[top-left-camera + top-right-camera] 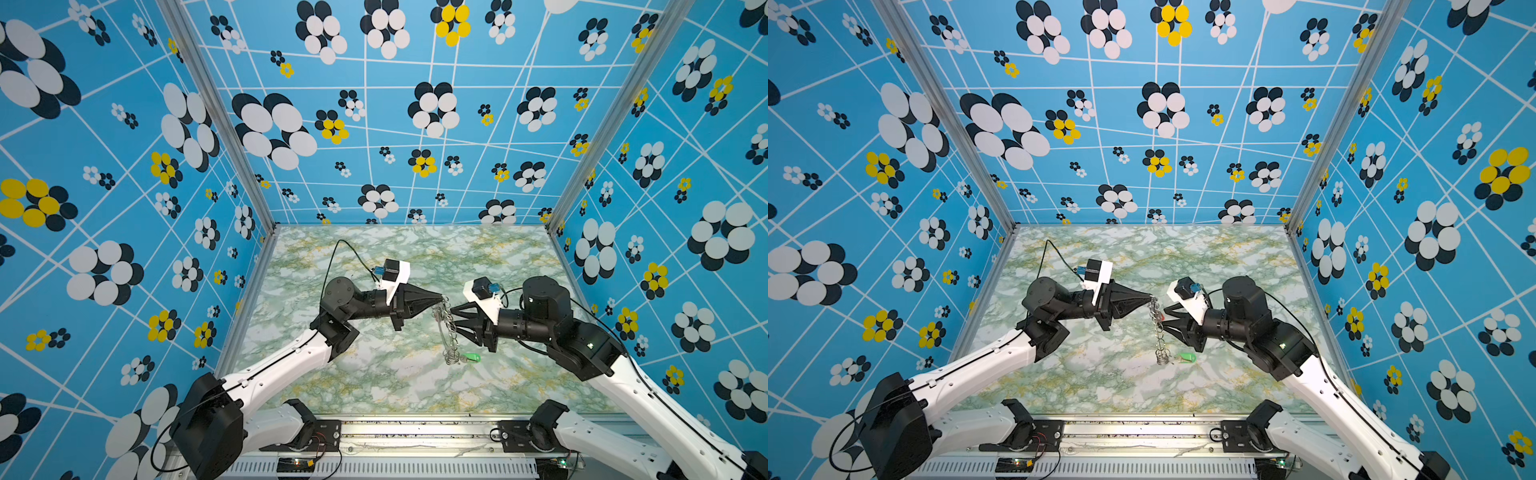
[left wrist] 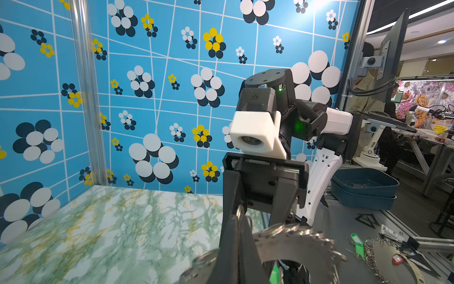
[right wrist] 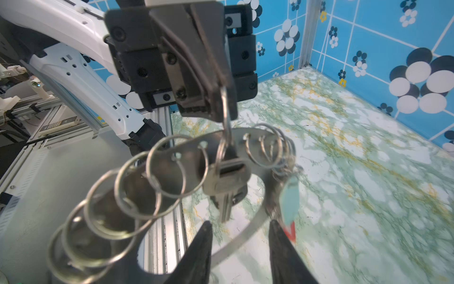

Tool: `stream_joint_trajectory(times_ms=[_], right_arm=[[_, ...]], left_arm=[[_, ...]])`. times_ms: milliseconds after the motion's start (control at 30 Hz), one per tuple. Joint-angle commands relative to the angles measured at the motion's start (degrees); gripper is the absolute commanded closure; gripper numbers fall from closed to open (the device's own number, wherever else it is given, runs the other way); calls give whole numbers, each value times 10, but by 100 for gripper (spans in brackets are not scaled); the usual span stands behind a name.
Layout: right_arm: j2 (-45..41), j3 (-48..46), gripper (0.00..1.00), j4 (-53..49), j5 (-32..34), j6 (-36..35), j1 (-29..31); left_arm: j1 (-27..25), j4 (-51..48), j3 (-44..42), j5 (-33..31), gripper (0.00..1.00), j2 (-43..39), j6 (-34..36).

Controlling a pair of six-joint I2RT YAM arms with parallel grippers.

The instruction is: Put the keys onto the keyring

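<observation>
Three keys to account for: one confirmed on, two in doubt.

Starting at left: left gripper (image 1: 441, 298), jaws pinched fully together on a single wire loop at the top of the keyring (image 1: 447, 328). Holds the ring up over the table (image 1: 365, 374) by that loop, with the disc hanging edge-on in both top views and the lowest loops well above the surface. In the right wrist view, a silver key with black tag (image 3: 231, 170) on or next to the gripped loop, dangling across the disc's centre hole. Counts as done. Many neighbouring loops bare.

Moving right: right gripper (image 1: 454, 319), jaws partly apart, level with the upper half of the ring and just beside it. Grips nothing, as far as visible; only the disc's thin edge behind the gap in its wrist view. Red tag (image 3: 290, 233) just beside one fingertip (image 3: 282, 250), mostly hidden, apparently hanging among the bunched loops. Looks hooked on, but not verifiable.

Farther right and lower in both top views: green tag (image 1: 471, 357) hanging clear of the table, touching or just beside the lowest loops. Apparently linked to one.

Left to do, on this showing: verify the red and the green.
</observation>
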Motion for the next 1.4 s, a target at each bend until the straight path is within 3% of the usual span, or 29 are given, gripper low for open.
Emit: stream_joint_trajectory(times_ms=[0,267,500,767,1367], right_arm=[[-15,25,58,-20,-29,-14,-14],[-18,26,59,29,-33,1,-37],[-13,15,65,100,-81,47,-43],[5,6,74,101,-91,48,-43],[16,-11,78,103,-129,63,-34]], left_arm=[[-5,14,10,1,100,-17,20],[-15,-17,13,5,100,-20,45],[-20,-37,15,5,100,-26,61],[-22,-37,17,5,100,-28,62],[-23,-45,20,1,100,-26,68]])
